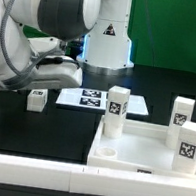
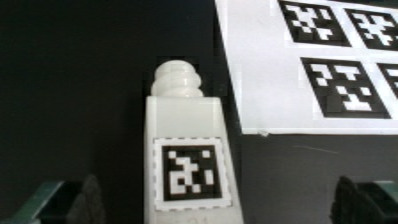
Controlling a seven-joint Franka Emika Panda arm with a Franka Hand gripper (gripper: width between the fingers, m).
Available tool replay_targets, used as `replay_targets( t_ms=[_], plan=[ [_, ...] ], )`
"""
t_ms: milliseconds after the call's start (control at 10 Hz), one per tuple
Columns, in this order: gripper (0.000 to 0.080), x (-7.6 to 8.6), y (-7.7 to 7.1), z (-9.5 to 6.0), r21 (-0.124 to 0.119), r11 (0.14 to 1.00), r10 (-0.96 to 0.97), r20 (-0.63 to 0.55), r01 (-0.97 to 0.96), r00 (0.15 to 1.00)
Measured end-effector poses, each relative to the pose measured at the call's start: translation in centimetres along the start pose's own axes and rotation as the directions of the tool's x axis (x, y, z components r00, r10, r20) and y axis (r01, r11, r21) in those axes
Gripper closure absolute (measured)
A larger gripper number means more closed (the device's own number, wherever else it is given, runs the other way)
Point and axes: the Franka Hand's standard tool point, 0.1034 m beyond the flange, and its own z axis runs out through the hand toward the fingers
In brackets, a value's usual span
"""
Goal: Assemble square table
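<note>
Counter: a black counter (image 1: 41, 128) carries all the parts; a green wall stands behind it.

Tabletop: the white plastic square slab with a raised rim (image 1: 128, 156) lies at the front, toward the exterior view's right, open side up.

Standing legs: three short chunky white legs with black-and-white square tags stand upright at the slab. One (image 1: 115, 113) is at its far-left corner as the exterior view shows it, one (image 1: 182, 111) at the far right corner, one (image 1: 187, 147) at the near right corner. Whether they are seated in sockets cannot be told.

Loose leg: a fourth white tagged leg (image 1: 37, 100) (image 2: 185, 150) lies on the counter, well apart from the slab toward the exterior view's left. In the wrist view it lies lengthwise with its threaded round tip pointing away and its tag facing up.

Marker board: the thin flat white marker board (image 1: 89, 98) (image 2: 329, 60) lies just beside the loose leg, not touching it.

Arm: the white and grey robot arm (image 1: 40, 32) leans over the loose leg.

Fingers: the dark fingers (image 2: 63, 203) are spread wide, one on each side of the loose leg's tagged end, gripper (image 2: 214, 205) holding nothing.

Front bar: a long plain white bar (image 1: 36, 163) runs along the counter's front edge.
</note>
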Motion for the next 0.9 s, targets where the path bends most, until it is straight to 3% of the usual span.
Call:
replay_targets(
  t_ms=[100,400,600,900],
  plan=[
    [0.0151,-0.2,0.2,0.0,-0.003,1.0,0.005,0.02,-0.005,1.0],
    [0.0151,1.5,0.5,-0.2,-0.065,0.995,0.077,0.079,-0.072,0.994],
    [0.0151,2.0,0.7,0.9,-0.07,0.995,0.077,0.061,-0.073,0.995],
    [0.019,1.9,0.6,1.1,-0.07,0.995,0.076,0.066,-0.071,0.995]
  ],
)
